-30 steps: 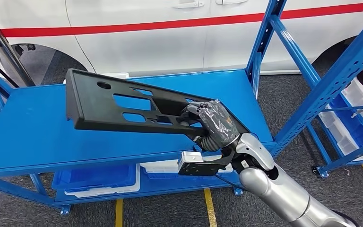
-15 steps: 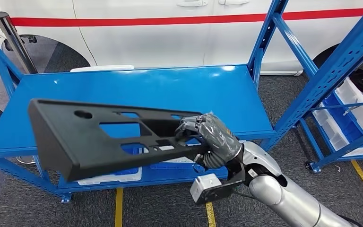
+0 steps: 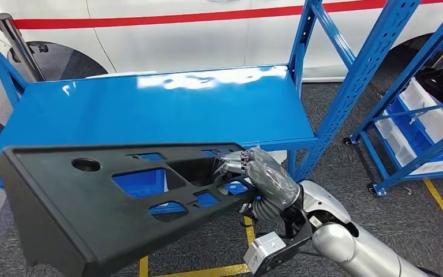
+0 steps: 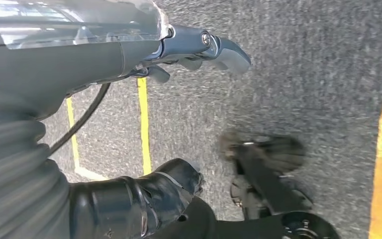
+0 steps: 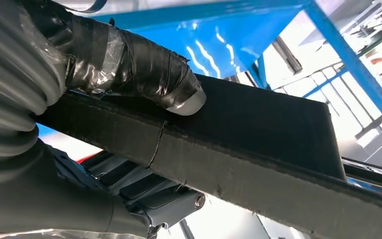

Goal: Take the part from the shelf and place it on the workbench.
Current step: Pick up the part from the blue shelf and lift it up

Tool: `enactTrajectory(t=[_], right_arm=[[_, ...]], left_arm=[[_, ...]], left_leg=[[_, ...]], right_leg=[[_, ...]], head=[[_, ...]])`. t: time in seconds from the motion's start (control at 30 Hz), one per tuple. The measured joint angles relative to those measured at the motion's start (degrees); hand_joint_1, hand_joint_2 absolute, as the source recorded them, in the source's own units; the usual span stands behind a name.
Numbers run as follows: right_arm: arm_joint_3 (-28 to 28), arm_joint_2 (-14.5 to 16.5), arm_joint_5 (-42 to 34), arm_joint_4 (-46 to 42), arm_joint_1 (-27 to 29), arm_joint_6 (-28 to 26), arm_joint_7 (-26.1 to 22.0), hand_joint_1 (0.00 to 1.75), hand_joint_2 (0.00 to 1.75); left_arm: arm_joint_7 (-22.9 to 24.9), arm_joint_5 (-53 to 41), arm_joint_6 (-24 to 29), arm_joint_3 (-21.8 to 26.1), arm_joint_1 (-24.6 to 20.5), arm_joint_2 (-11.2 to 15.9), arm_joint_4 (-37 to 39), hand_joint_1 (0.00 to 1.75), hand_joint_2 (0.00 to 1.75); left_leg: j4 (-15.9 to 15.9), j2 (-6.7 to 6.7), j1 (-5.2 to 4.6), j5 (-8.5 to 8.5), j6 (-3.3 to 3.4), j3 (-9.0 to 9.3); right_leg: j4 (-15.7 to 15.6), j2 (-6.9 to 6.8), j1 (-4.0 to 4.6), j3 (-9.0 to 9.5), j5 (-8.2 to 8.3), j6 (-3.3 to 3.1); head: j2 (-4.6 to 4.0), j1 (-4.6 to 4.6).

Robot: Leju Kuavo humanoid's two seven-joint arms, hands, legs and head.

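Note:
The part is a long black plastic panel with several cut-outs. It hangs in the air in front of the blue shelf's top deck, tilted, its wide end at the lower left of the head view. My right hand grips its narrow end, fingers hooked over the upper edge. In the right wrist view the taped thumb presses on the part's dark rib. My left hand hangs over the grey floor with its fingers apart and nothing in it.
A white car with a red stripe stands behind the shelf. A second blue rack with white bins is at the right. Blue uprights rise at the shelf's right corner. Yellow lines mark the grey floor.
The whole view has shifted, so the camera has moved. The part, held by my right hand throughout, now appears in front of the shelf deck's edge instead of over the deck, and looks nearer, but is at about the same height.

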Motion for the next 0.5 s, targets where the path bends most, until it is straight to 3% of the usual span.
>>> enactTrajectory(t=[0.03,0.07,0.1,0.17,0.2,0.27,0.3,0.33,0.37,0.43,0.47,0.5], right_arm=[[-0.06,-0.01,0.07,0.01,0.07,-0.11,0.21,1.75,1.75],[-0.21,-0.07,0.14,0.01,0.15,-0.26,0.49,1.75,1.75],[-0.45,-0.15,0.20,0.02,0.26,-0.43,0.75,1.75,1.75],[-1.17,-0.49,0.23,0.11,0.57,-0.75,1.13,1.75,1.75],[-1.51,-0.64,0.24,0.19,0.75,-0.93,1.21,1.75,1.75],[-1.95,-0.91,0.24,0.39,1.19,-1.25,1.23,1.75,1.75],[-2.08,-1.03,0.24,0.48,1.43,-1.39,1.18,1.75,1.75],[-2.20,-1.17,0.26,0.57,1.70,-1.45,1.14,1.75,1.75],[-2.34,-1.29,0.31,0.67,1.93,-1.48,1.12,1.75,1.75],[-2.65,-1.40,0.52,0.87,2.15,-1.44,1.14,1.75,1.75],[-2.75,-1.42,0.64,0.98,2.17,-1.38,1.21,1.75,1.75],[-2.81,-1.42,0.72,1.08,2.20,-1.28,1.30,1.75,1.75]], left_arm=[[0.14,-0.07,0.05,0.01,-0.03,0.02,0.00,0.00,1.75],[0.34,-0.14,0.11,0.01,-0.04,0.06,0.00,0.00,1.75],[0.49,-0.17,0.17,0.01,-0.07,0.13,-0.01,0.00,1.75],[0.74,-0.22,0.30,0.02,-0.11,0.26,-0.02,0.00,1.75],[0.80,-0.22,0.35,0.04,-0.11,0.29,-0.02,0.00,1.75],[0.97,-0.21,0.39,0.14,0.01,0.27,0.01,0.00,1.75],[1.07,-0.21,0.39,0.20,0.06,0.25,0.02,0.00,1.75],[1.19,-0.21,0.38,0.25,0.09,0.23,0.03,0.00,1.75],[1.30,-0.21,0.37,0.29,0.12,0.22,0.04,0.00,1.75],[1.47,-0.20,0.34,0.34,0.11,0.25,0.04,0.00,1.75],[1.54,-0.19,0.30,0.36,0.09,0.26,0.04,0.00,1.75],[1.58,-0.19,0.25,0.37,0.07,0.27,0.04,0.00,1.75]], left_leg=[[-0.80,0.00,0.01,1.56,0.03,1.63],[-3.39,-0.07,0.01,3.13,0.15,4.18],[-7.27,-0.36,-0.02,3.58,0.38,7.29],[-14.46,-1.17,-0.22,2.64,0.85,12.15],[-16.30,-1.42,-0.39,1.97,1.10,13.11],[-17.02,-0.87,-0.45,2.68,1.73,12.79],[-17.20,-0.36,-0.34,3.33,2.17,12.35],[-17.39,0.25,-0.19,4.07,2.69,11.78],[-17.49,0.86,-0.05,4.80,3.13,11.07],[-17.35,1.91,-0.19,6.11,3.62,9.39],[-17.21,2.43,-0.26,6.77,3.60,8.45],[-17.01,2.96,-0.31,7.38,3.54,7.43]], right_leg=[[0.14,0.00,0.00,-0.91,0.62,0.14],[0.31,0.06,-0.01,-1.74,1.19,0.32],[0.51,0.15,-0.01,-2.46,1.71,0.57],[0.72,0.44,0.04,-3.29,2.78,1.30],[0.56,0.55,0.02,-3.41,3.38,1.70],[0.10,0.89,0.00,-3.45,4.48,2.44],[0.39,0.99,-0.05,-3.76,3.91,2.73],[1.65,1.00,-0.10,-4.32,2.12,2.99],[4.03,0.88,-0.22,-5.11,-0.72,3.23],[11.00,0.65,-0.39,-6.67,-6.47,3.77],[14.13,0.59,-0.49,-6.90,-7.46,4.03],[15.90,0.50,-0.57,-6.45,-6.96,4.23]], head=[[0.00,-0.01],[0.00,-0.01],[0.00,-0.01],[0.00,0.01],[0.00,0.02],[0.00,0.02],[0.00,0.07],[0.00,0.08],[0.00,0.10],[0.00,0.10],[0.00,0.12],[0.00,0.11]])
